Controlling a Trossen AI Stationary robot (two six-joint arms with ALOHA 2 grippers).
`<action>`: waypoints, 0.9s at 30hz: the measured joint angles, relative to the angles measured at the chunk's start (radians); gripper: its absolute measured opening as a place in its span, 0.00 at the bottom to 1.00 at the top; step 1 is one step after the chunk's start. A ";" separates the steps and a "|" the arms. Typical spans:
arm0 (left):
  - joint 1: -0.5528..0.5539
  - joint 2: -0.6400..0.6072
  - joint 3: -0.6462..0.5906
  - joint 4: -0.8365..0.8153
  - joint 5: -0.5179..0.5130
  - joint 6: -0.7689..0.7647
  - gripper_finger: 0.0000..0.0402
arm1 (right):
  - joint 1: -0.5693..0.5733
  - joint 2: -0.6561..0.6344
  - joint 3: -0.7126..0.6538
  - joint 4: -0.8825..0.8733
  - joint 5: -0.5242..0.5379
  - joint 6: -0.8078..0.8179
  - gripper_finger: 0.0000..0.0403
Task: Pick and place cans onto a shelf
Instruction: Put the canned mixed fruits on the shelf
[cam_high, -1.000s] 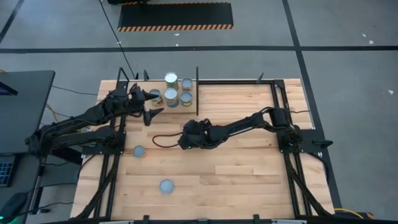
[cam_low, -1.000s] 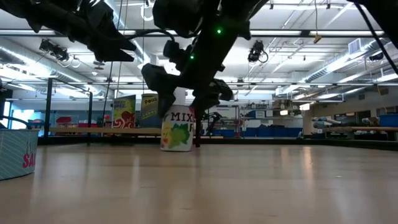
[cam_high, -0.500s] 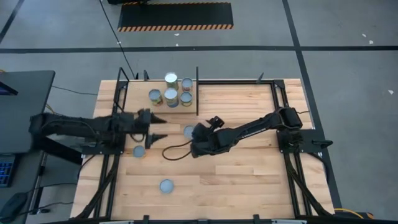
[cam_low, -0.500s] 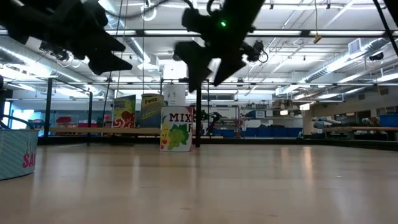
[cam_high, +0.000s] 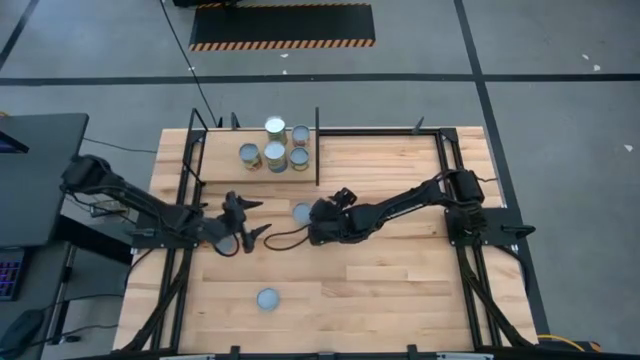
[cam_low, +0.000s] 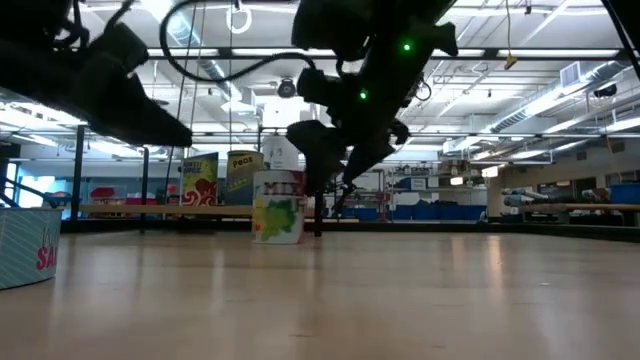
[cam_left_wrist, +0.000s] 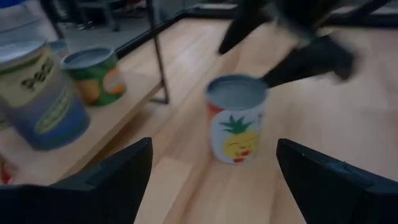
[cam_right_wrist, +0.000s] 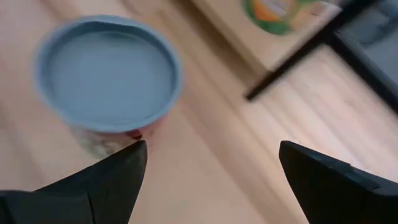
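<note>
Five small silver-topped cans (cam_high: 275, 153) sit clustered on the pale wood shelf (cam_high: 220, 162). Another can (cam_high: 302, 211) stands on the plank counter (cam_high: 400, 290) between both open grippers, one more (cam_high: 267, 299) near the front.

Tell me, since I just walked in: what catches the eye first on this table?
Five cans cluster on the shelf at the table's far left corner. Mid-table, the open right tool hovers beside a lone can, with the open left tool just left of it.

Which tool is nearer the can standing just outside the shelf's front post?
The right tool is nearer: it sits open right beside that can. The left tool, also open, hangs farther off on the can's other side.
</note>
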 joint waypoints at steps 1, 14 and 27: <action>0.000 0.023 0.000 -0.001 -0.012 -0.009 0.87 | 0.006 0.000 0.000 0.021 -0.013 -0.016 0.93; 0.116 0.312 0.001 0.368 0.274 0.091 0.87 | 0.087 -0.027 0.000 -0.067 -0.125 -0.019 0.93; 0.292 0.473 0.066 0.441 0.443 0.105 0.88 | 0.156 -0.192 0.000 -0.163 -0.112 0.023 0.93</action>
